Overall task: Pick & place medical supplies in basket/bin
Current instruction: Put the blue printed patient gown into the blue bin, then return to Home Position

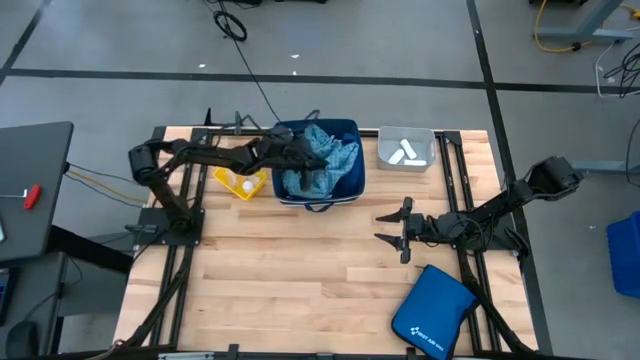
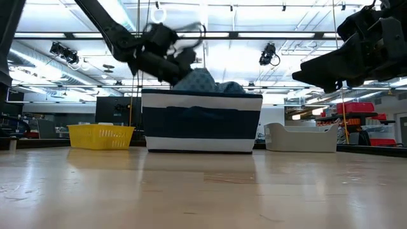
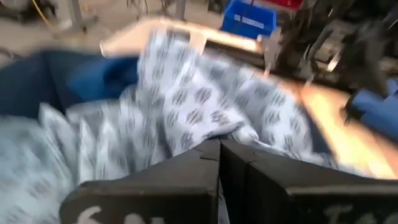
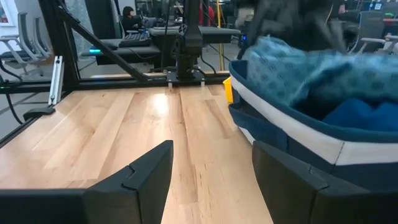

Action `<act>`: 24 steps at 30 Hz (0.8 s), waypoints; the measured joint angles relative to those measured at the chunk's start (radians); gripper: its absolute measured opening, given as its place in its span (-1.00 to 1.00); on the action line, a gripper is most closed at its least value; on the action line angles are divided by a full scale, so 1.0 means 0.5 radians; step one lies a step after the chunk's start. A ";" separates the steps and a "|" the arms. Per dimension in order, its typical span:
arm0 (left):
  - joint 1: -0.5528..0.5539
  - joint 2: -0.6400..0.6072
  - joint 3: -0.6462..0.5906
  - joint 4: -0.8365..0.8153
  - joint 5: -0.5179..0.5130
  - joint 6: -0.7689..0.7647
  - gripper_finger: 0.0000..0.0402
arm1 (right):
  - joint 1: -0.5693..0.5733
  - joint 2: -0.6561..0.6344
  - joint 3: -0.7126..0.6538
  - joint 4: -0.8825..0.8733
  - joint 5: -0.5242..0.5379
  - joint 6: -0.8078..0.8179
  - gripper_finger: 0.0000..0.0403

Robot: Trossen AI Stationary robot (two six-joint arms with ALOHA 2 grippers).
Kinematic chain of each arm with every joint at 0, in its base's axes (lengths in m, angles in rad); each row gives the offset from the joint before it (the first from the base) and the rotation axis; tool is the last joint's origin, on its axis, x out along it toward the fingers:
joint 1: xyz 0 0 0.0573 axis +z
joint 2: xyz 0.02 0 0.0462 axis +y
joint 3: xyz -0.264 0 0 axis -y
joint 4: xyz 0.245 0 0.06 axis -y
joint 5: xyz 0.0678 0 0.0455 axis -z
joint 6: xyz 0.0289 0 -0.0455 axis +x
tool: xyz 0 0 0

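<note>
At upper centre of the high view, the left gripper is pinched closed on the teal patterned cloth over the navy tub. The right gripper, at right of centre, hangs partly open, holding nothing.

Teal patterned cloth; navy tub; yellow tub; pale grey tub; royal-blue pouch.

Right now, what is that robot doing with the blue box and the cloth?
The left gripper is over the big navy tub, with its fingers shut right at the teal patterned cloth piled in it. A dark blue cloth lies in that tub too. The right gripper waits open above bare table, holding nothing. The small yellow tub has something small and white inside, and white packets sit in the pale grey tub. A flat blue pouch lies near the table's front edge.
</note>
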 joint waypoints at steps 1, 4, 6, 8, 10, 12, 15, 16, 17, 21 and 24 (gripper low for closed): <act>-0.009 -0.049 0.000 -0.006 -0.006 0.017 -0.99 | 0.000 0.001 0.000 -0.007 0.000 0.008 0.12; -0.064 -0.193 -0.021 -0.036 -0.073 0.108 -0.99 | 0.000 0.000 0.000 -0.049 0.001 0.045 0.12; -0.120 -0.305 -0.058 -0.044 -0.131 0.190 -0.99 | 0.000 0.000 0.000 -0.064 0.002 0.067 0.12; -0.186 -0.430 -0.114 -0.029 -0.186 0.268 -0.99 | 0.000 0.000 0.000 -0.087 0.001 0.084 0.12; -0.260 -0.560 -0.184 -0.010 -0.229 0.301 -0.99 | 0.000 0.000 0.000 -0.089 0.001 0.101 0.12; -0.349 -0.701 -0.276 -0.003 -0.258 0.318 -0.99 | 0.000 0.000 0.000 -0.093 0.001 0.106 0.12; -0.505 -0.933 -0.451 0.061 -0.355 0.352 -1.00 | 0.000 0.000 0.000 -0.086 -0.001 0.115 0.12; -0.558 -1.013 -0.520 0.077 -0.398 0.359 -1.00 | 0.001 0.000 0.000 -0.076 -0.002 0.115 0.12; -0.613 -1.090 -0.587 0.087 -0.431 0.369 -1.00 | 0.003 0.000 0.000 -0.060 -0.004 0.112 0.12; -0.807 -1.381 -0.811 0.089 -0.570 0.414 -1.00 | 0.023 0.000 0.000 0.125 -0.095 0.021 0.12; -0.894 -1.600 -0.896 -0.030 -0.665 0.392 -1.00 | 0.044 -0.016 -0.002 0.253 -0.230 -0.086 0.12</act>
